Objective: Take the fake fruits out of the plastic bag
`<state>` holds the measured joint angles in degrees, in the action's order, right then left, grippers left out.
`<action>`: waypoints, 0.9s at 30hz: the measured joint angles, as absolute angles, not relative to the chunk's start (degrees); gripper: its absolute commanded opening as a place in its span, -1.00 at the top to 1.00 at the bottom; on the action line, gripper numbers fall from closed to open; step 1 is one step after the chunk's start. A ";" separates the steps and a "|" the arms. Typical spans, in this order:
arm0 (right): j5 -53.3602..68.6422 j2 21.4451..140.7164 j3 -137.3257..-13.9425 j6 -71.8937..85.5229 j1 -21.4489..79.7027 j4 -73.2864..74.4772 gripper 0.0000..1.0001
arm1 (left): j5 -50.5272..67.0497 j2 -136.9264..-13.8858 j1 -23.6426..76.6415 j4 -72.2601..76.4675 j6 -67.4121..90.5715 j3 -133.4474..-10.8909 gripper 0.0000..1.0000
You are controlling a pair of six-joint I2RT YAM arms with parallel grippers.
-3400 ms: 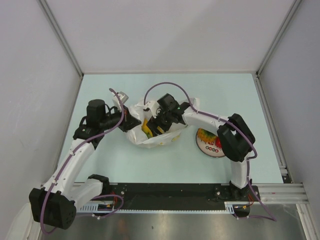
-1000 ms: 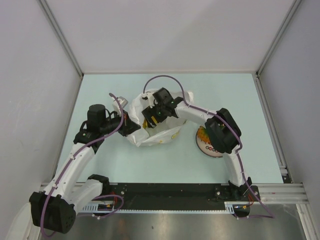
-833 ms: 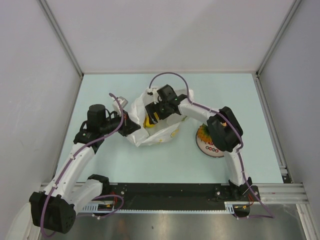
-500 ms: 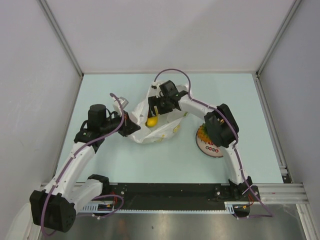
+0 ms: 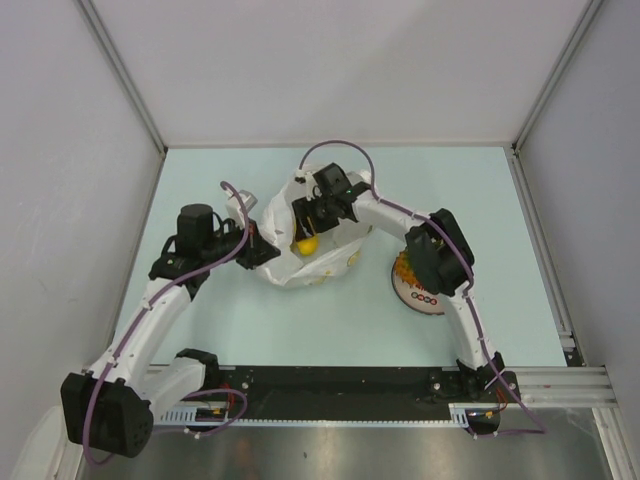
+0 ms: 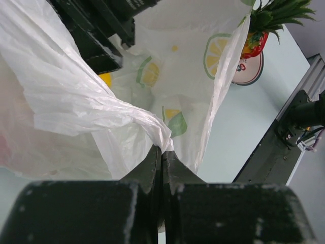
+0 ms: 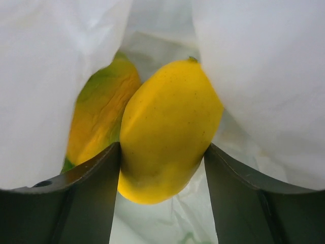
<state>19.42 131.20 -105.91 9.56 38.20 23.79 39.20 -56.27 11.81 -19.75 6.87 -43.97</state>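
Left pincer (image 6: 161,155) is clenched on a fold of the plastic bag (image 6: 76,101), so that its mouth is held up and open above the surface (image 5: 480,200). Right pincer (image 7: 161,148) is set inside, its fingers (image 7: 91,203) pressed on both sides of the yellow lemon (image 7: 167,117), beside the mango (image 7: 101,112).

Closed fingers (image 6: 148,170) pinching plastic bag (image 6: 76,101) fold, pineapple (image 6: 274,15) on plate (image 6: 251,75) beyond

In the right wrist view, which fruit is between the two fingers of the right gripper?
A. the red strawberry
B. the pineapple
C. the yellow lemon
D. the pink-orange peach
C: the yellow lemon fills the gap of the right gripper, whose dark fingers touch it on both sides inside the plastic bag.
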 measured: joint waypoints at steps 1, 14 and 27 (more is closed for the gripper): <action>19.88 130.43 -105.60 8.21 38.20 24.64 -0.02 | 39.20 -56.51 11.81 -19.68 6.90 -44.21 0.99; 28.62 100.68 -93.10 -10.20 39.33 33.85 0.08 | 39.24 -60.55 11.81 -15.55 7.73 -48.25 0.99; 23.14 60.77 -64.40 -43.07 45.80 52.56 0.12 | 39.09 -59.33 11.81 -14.09 8.58 -48.25 1.00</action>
